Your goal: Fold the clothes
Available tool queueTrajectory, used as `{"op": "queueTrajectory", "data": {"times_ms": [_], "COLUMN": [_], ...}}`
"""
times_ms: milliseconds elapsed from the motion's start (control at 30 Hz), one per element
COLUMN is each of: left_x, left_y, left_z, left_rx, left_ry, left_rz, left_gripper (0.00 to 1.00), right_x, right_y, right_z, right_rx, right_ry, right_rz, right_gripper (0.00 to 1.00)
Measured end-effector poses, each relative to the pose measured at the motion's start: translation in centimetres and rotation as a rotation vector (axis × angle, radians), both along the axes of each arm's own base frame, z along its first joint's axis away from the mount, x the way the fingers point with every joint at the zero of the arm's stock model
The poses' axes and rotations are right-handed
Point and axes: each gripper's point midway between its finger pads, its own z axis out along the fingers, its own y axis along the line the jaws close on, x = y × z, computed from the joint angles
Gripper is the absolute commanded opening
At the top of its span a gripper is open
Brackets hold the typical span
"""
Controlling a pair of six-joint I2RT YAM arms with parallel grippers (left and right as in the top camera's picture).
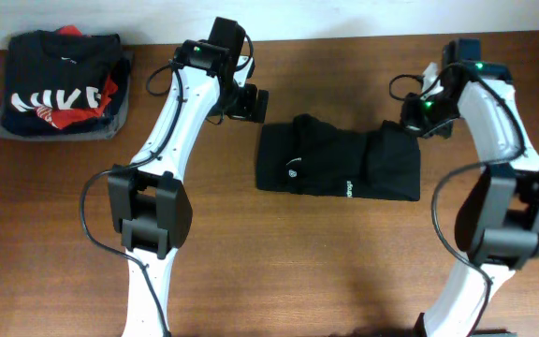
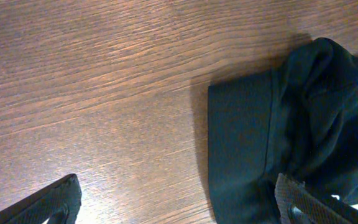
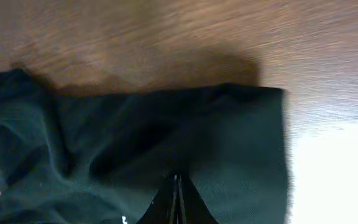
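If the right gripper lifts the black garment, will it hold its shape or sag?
Likely floppy: the black garment lies bunched and creased, so it should drape from the right gripper. Pushed, it would probably wrinkle rather than slide across the wooden table.

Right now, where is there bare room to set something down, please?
Bare wood: the near strip between left arm and right arm, in front of the black garment; also in front of the folded stack. Crowded: the garment's far edge, by the left gripper and right gripper.
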Motion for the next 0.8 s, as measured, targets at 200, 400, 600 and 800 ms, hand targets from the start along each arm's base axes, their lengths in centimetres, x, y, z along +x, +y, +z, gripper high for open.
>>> {"op": "queueTrajectory", "data": {"times_ms": [200,400,600,800], "left_x": [0.0,-0.1,-0.2,-0.2], "left_y": [0.0,0.0,0.1,0.1], "left_z": [0.0,0.0,0.0,-0.1], "left_rx": [0.000,0.001,0.002,0.003], "left_ry": [0.000,0.004,0.007,0.008], "left_rz": [0.000,0.000,0.000,0.000], "left_gripper": [0.99,0.99,0.99,0.99], "right_x": [0.5,1.0,0.3,-0.6], "right_y": [2.6,4.8,5.1,4.1], "right_z": [-3.4,-4.1,-4.1,-1.1], "right_rx": [0.079,0.100,0.088,0.066], "right_ry": [0.044,0.033,0.077,0.097], "right_rz": [0.041,0.083,0.058,0.031], "right_gripper": [0.04,0.04,0.04,0.06]}}
